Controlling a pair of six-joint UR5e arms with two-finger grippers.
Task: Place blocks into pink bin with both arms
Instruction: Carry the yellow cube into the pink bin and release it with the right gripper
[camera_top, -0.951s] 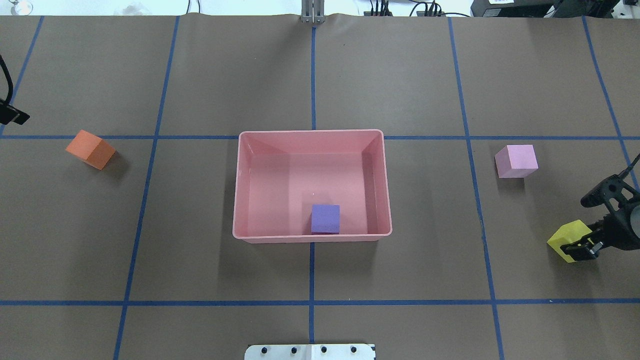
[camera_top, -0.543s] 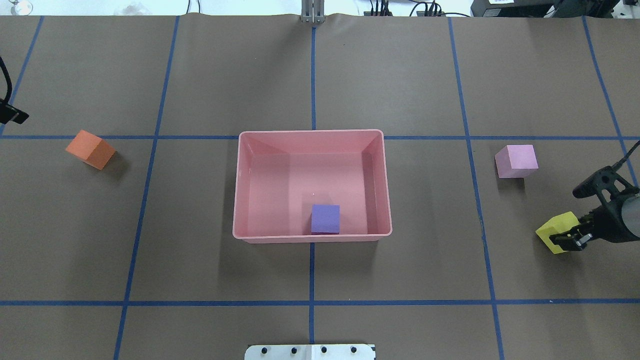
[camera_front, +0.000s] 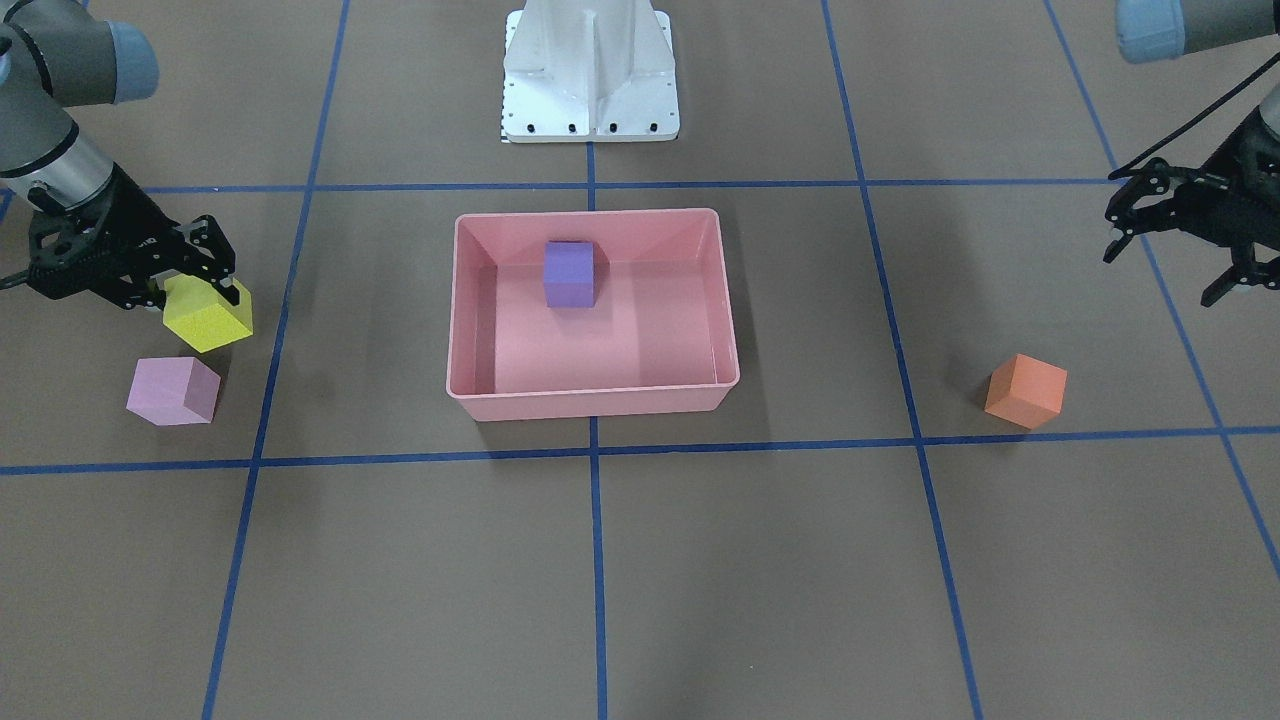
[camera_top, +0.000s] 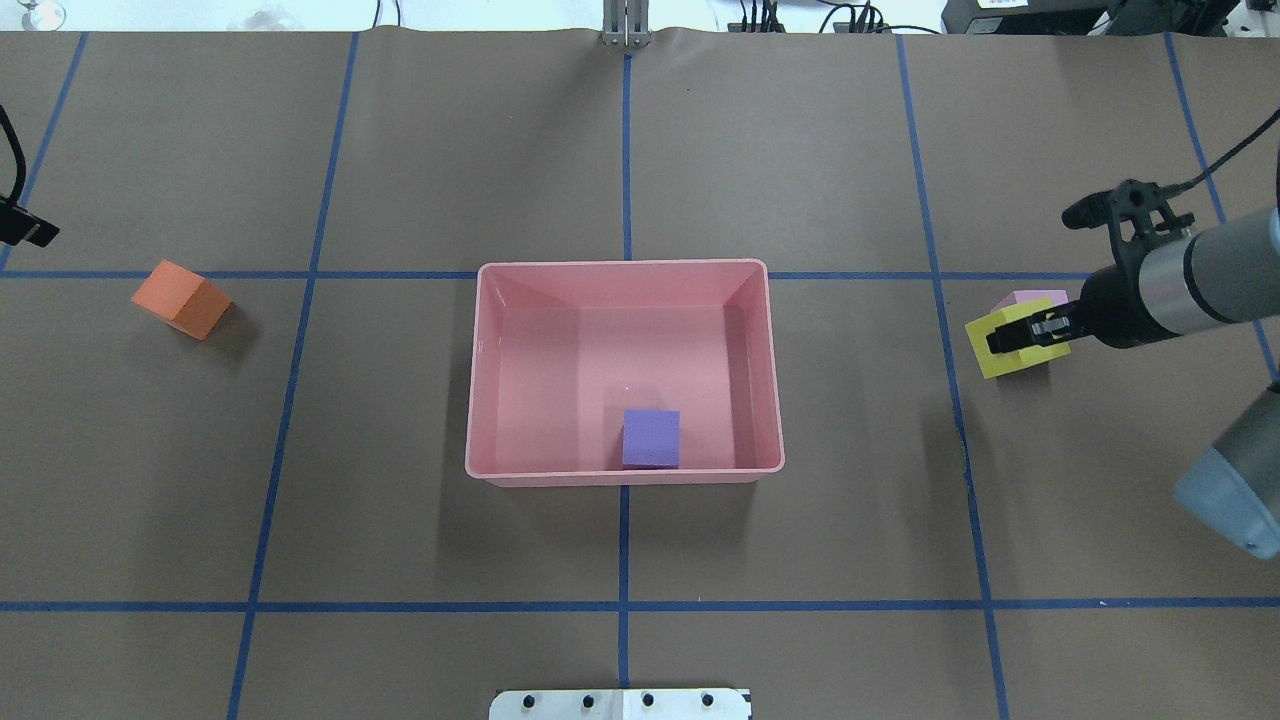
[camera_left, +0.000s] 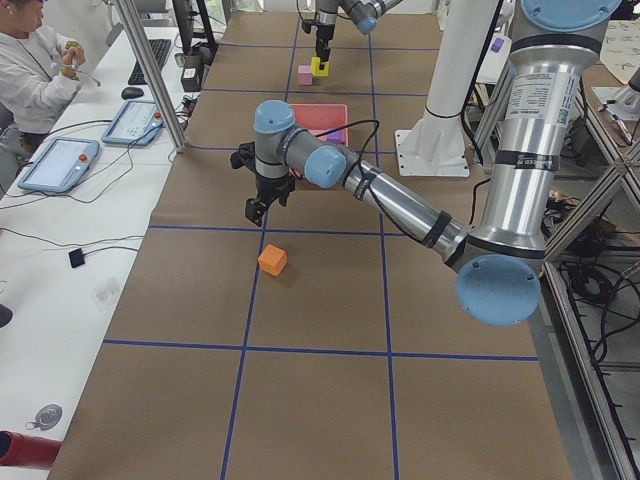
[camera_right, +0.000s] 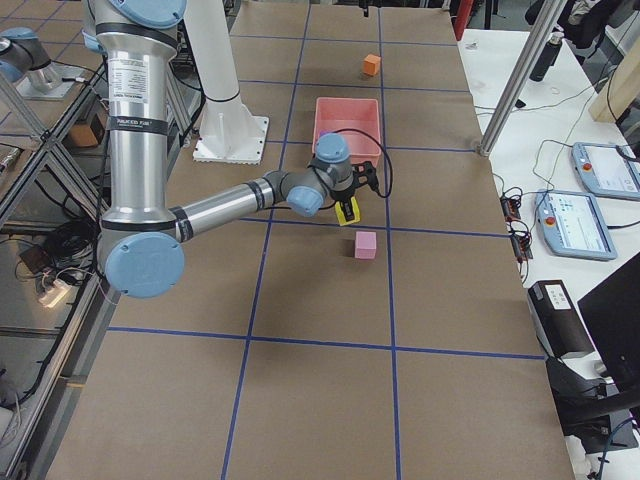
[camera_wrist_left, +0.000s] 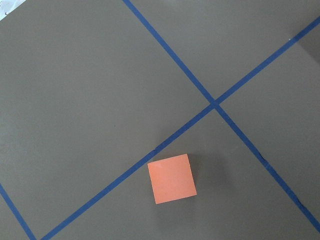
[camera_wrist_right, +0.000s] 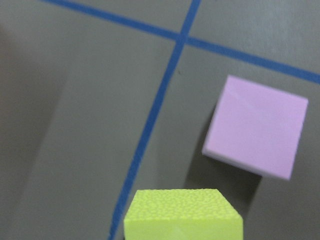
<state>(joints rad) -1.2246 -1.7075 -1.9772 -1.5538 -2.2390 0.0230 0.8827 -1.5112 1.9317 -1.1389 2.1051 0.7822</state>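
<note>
Front-facing view: at mid-left the right arm's black fingers (camera_front: 215, 255) are clamped on the small matte yellow cube (camera_front: 207, 315), which is tilted, just above the light-pink matte cube (camera_front: 173, 391) on the brown table (camera_front: 700, 560). The left arm's black fingers (camera_front: 1135, 195) stand apart at the right edge. Overhead view: the shallow salmon-pink plastic bin (camera_top: 620, 264) lies centre, long axis left-right, with the purple matte cube (camera_top: 651, 438) against its lower wall and the orange matte cube (camera_top: 180, 298) far left.

Four cubes about the shallow salmon-pink plastic bin (camera_top: 620, 265)
Small purple matte cube (camera_top: 651, 438) in the bin, against its robot-side wall; orange matte cube (camera_top: 180, 298) well to its left; light-pink matte cube (camera_front: 172, 391) to its right, yellow matte cube (camera_front: 210, 325) beside that, in the right gripper (camera_front: 198, 296).
</note>
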